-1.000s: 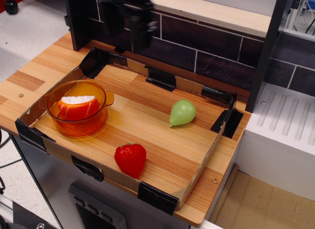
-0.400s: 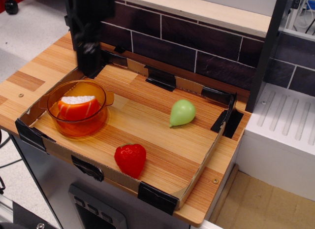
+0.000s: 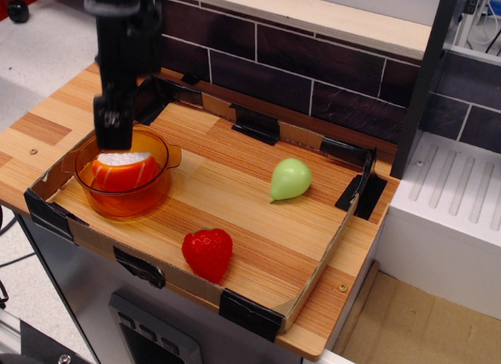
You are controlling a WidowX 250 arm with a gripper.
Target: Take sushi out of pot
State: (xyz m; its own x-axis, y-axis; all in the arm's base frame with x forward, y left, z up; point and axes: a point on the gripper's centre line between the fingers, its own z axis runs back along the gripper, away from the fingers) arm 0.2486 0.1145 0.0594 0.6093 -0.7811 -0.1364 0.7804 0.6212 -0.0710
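Note:
The sushi (image 3: 123,171), orange salmon with a white rice layer on top, lies inside the translucent amber pot (image 3: 156,193) at the left of the wooden tray. My black gripper (image 3: 113,135) hangs just above the pot's back-left rim, right over the sushi's left end. Its fingers look close together and hold nothing, but the dark shape hides whether they are open or shut.
A red strawberry (image 3: 208,253) lies near the tray's front edge. A pale green pear-shaped toy (image 3: 290,179) lies right of centre. The tray has low cardboard walls (image 3: 313,278) with black taped corners. A dark brick wall (image 3: 313,74) stands behind it.
My gripper has moved from the back centre leftwards and down, and now hangs right above the pot. The sushi, pot and other toys have not moved.

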